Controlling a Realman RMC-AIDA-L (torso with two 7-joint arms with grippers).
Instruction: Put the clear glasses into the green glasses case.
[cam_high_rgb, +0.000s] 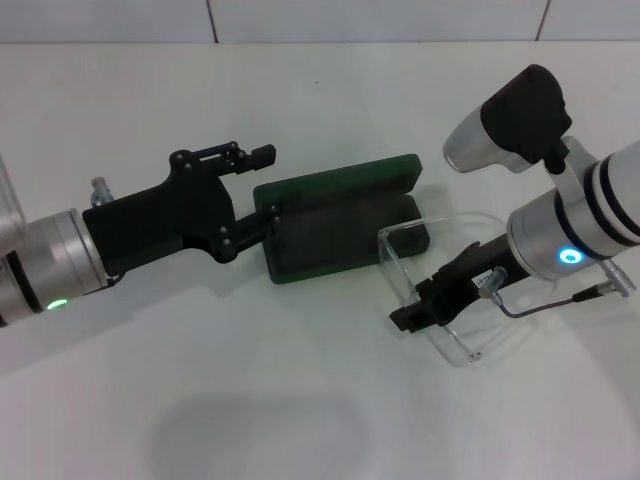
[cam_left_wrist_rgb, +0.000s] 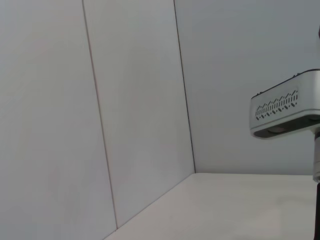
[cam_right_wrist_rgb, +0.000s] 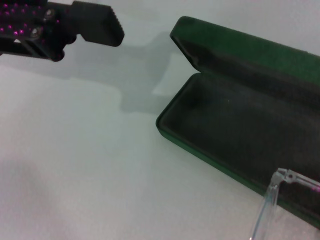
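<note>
1. Two arms flank the work; nearest, the right gripper (cam_high_rgb: 425, 305) is closing on the clear, colourless plastic glasses (cam_high_rgb: 410, 260) by the frame, just off the case's right end.
2. From that gripper, the dark green hard-shell glasses case (cam_high_rgb: 345, 225) lies left and slightly farther, open, dark lining up; its long axis runs left-right, tilting away toward the right. The glasses' corner overhangs its near rim.
3. Farther left, the left gripper (cam_high_rgb: 268, 180) has its fingers spread about the case's left end, forearm raised and level.
</note>
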